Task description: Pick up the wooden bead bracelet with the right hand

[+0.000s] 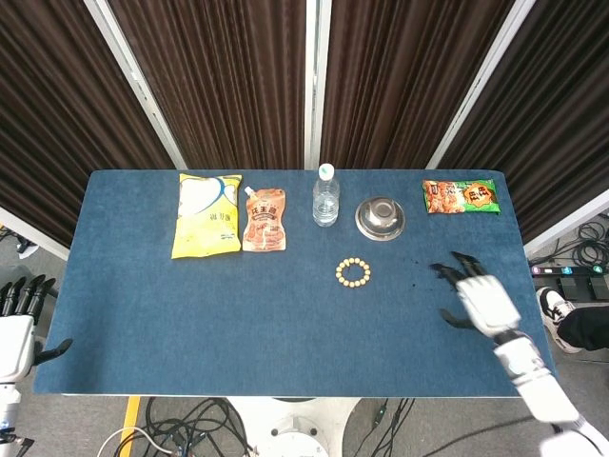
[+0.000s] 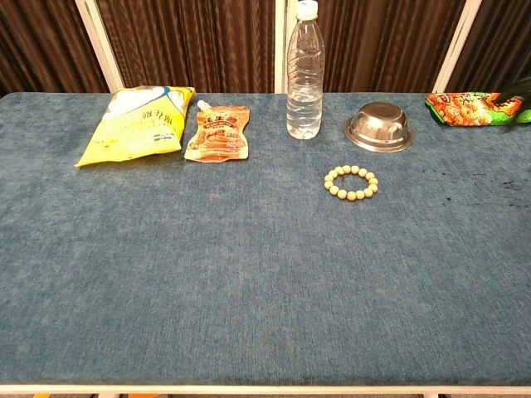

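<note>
The right hand [image 1: 481,300], fingers spread and holding nothing, hovers over the table's [image 1: 143,324] right edge, reaching toward the wooden bead bracelet [image 1: 352,272] at mid-table; next it must close over the beads.
</note>
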Robot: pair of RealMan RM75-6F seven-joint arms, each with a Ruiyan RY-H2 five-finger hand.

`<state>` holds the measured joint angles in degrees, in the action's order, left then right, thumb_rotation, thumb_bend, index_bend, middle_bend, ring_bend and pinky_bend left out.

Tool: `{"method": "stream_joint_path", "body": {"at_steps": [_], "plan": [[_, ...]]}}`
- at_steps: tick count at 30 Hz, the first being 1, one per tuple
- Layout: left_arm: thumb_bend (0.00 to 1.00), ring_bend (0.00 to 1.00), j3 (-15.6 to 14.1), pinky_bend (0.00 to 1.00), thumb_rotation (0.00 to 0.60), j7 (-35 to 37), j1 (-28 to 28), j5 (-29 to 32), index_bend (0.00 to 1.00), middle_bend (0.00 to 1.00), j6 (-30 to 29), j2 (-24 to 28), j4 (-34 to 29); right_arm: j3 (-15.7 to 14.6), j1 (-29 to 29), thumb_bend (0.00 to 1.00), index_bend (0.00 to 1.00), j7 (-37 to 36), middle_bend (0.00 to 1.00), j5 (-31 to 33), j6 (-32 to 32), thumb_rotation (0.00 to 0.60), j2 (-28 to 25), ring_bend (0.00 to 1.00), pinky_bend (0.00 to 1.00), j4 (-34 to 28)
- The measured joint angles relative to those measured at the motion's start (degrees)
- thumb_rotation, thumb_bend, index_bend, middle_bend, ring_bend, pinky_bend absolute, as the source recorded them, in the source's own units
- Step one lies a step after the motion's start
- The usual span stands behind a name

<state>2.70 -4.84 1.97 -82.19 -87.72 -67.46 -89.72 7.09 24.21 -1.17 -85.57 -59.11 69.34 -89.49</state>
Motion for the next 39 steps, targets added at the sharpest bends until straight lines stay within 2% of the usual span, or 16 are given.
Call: {"method": "stream_joint_path", "body": {"at_steps": [9, 18, 29, 33, 39], "plan": [[0.0, 0.0, -0.06, 0.0, 0.6, 0.52, -0.91, 0.67, 0.12, 0.09, -0.33, 0.54, -0.37, 2.42, 12.24, 0.2, 0.34, 10.01, 0.35, 3.53, 9.9, 0.6, 15.87, 0.07, 0.1, 13.9], [0.0, 0.0, -0.02, 0.0, 0.6, 1.32, -1.25, 1.0, 0.12, 0.09, -0.12, 0.58, -0.06, 0.68, 16.41, 0.2, 0.37, 14.75, 0.39, 2.23, 10.6, 0.6, 27.75, 0.11, 0.1, 28.76], [0.0, 0.0, 0.24, 0.0, 0.6, 2.56, -1.3, 0.94, 0.12, 0.09, 0.11, 0.4, 0.73, -2.56, 17.27, 0.24, 0.44, 12.37, 0.42, -2.41, 5.14, 0.6, 33.19, 0.13, 0.11, 37.57], [0.0, 0.0, 0.08, 0.0, 0.6, 3.29, -1.47, 0.79, 0.12, 0.09, 0.13, 0.14, 1.5, -3.11, 17.46, 0.28, 0.45, 10.8, 0.43, -2.78, 4.74, 0.6, 35.11, 0.14, 0.09, 41.72], [0.0, 0.0, -0.05, 0.0, 0.6, 4.47, -1.86, 0.71, 0.12, 0.09, 0.01, -0.19, 2.43, -4.37, 17.79, 0.28, 0.47, 7.73, 0.43, -4.18, 3.35, 0.6, 37.8, 0.14, 0.05, 47.23]]}}
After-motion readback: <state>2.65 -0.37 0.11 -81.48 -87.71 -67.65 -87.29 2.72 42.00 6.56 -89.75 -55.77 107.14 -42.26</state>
